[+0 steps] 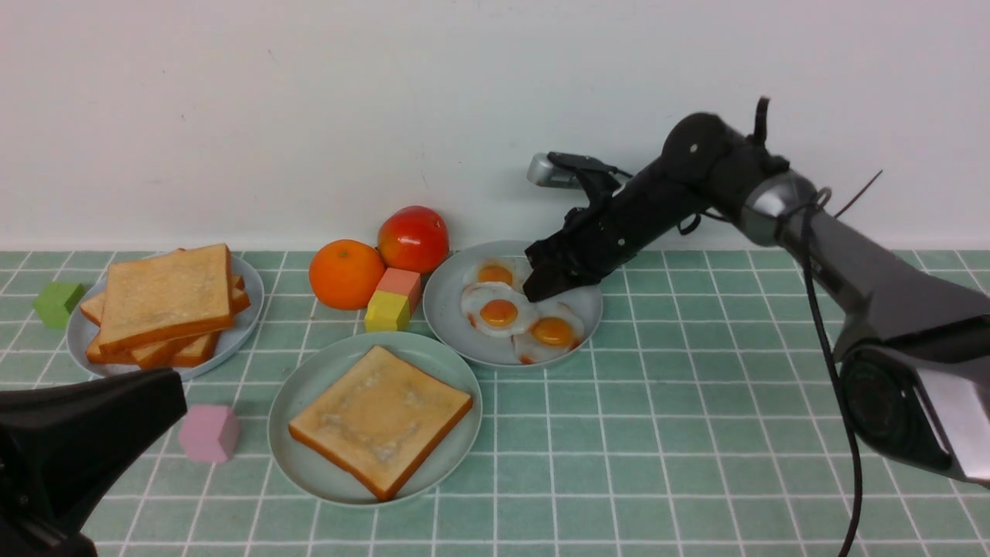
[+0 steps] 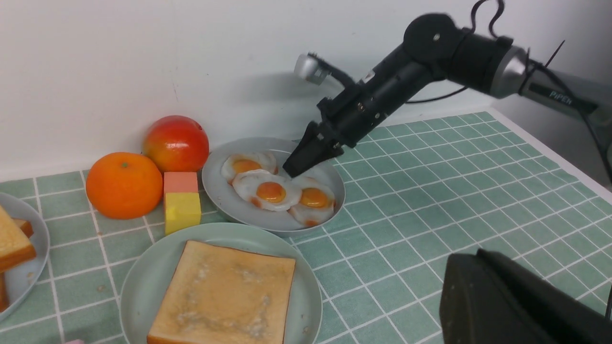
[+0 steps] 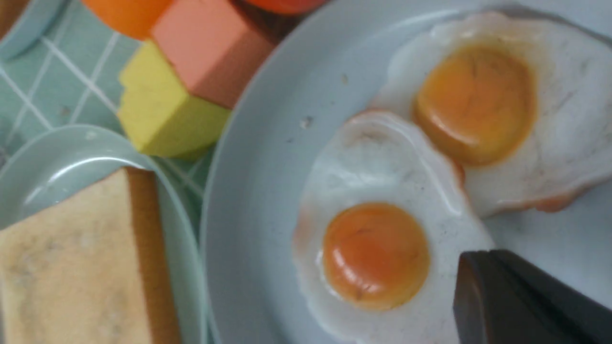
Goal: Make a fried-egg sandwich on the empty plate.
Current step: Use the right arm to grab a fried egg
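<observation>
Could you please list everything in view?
mint-green plate: one, front centre.
toast slice: one, golden-brown, on it.
toast stack: one, golden-brown, on the left grey-blue plate.
fried eggs: three, white and orange, on the rear grey-blue plate.
orange: one, orange, left of the eggs.
red fruit: one, red, beside it.
blocks: salmon block against yellow block; green block far left; pink block front left.
left tool: black, shut, front left.
right tool: black, shut, at an egg's edge.
</observation>
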You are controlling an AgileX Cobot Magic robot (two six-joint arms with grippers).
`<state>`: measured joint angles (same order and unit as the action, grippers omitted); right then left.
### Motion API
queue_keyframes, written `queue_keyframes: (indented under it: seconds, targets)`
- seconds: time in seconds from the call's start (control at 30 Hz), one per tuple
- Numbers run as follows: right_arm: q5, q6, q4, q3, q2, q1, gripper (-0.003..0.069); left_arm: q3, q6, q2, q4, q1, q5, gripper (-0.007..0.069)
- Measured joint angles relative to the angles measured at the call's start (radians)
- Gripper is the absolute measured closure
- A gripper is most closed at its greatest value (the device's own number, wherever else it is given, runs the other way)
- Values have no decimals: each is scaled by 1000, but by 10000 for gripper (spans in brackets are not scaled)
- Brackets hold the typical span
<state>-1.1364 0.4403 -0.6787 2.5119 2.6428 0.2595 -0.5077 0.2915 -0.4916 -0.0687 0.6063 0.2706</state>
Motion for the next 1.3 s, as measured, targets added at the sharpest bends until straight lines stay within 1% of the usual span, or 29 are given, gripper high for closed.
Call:
queue_keyframes:
  seconds: [0.17, 0.27, 0.37, 0.43, 0.53, 0.57, 0.63, 0.7, 0.8, 0.83, 0.87, 0.9, 0.97, 1.0, 1.03, 1.17, 1.23, 1.3]
  targets:
    - [-38, 0, -1, 0, -30, 0, 661, 0, 0, 0, -29, 0, 0, 620]
    - [-82, 0, 6, 0, -39, 0, 660, 0, 0, 0, -67, 0, 5, 618]
    - [-94, -1, 36, -1, -64, 1, 659, 0, 0, 0, -108, 0, 35, 618]
    - [-97, -20, 78, -1, -93, 4, 659, 0, 0, 0, -133, 0, 74, 617]
    - [-97, -95, 186, -23, -177, 24, 659, 0, 5, 0, -148, 0, 134, 617]
    - [-97, -104, 204, -27, -184, 26, 659, 0, 8, 0, -148, 0, 141, 617]
    - [-97, -130, 344, -124, -307, 72, 659, 0, 41, 0, -149, 0, 183, 617]
    - [-97, -111, 440, -206, -372, 123, 659, 0, 72, 0, -149, 0, 207, 613]
    - [-76, -22, 570, -305, -435, 225, 652, 0, 100, 0, -150, 0, 222, 610]
    - [-76, -22, 570, -305, -435, 225, 652, 0, 102, 0, -151, 0, 222, 610]
    - [-20, 13, 612, -325, -433, 266, 638, 0, 107, 1, -157, 0, 222, 610]
    - [-20, 16, 616, -326, -431, 271, 635, 0, 108, 1, -159, 0, 220, 610]
    - [73, 39, 644, -334, -388, 320, 570, 0, 112, 2, -196, 0, 219, 610]
    - [78, 40, 644, -334, -388, 320, 570, 0, 112, 2, -198, 0, 219, 610]
    - [108, 44, 651, -336, -357, 331, 509, 0, 115, 2, -205, 0, 219, 610]
    - [186, 47, 679, -338, -279, 333, 313, 0, 134, 2, -211, 0, 220, 607]
    - [220, 32, 691, -339, -251, 333, 228, 0, 138, 2, -212, 0, 222, 607]
    - [261, -3, 709, -339, -230, 333, 166, 0, 139, 2, -212, 0, 229, 606]
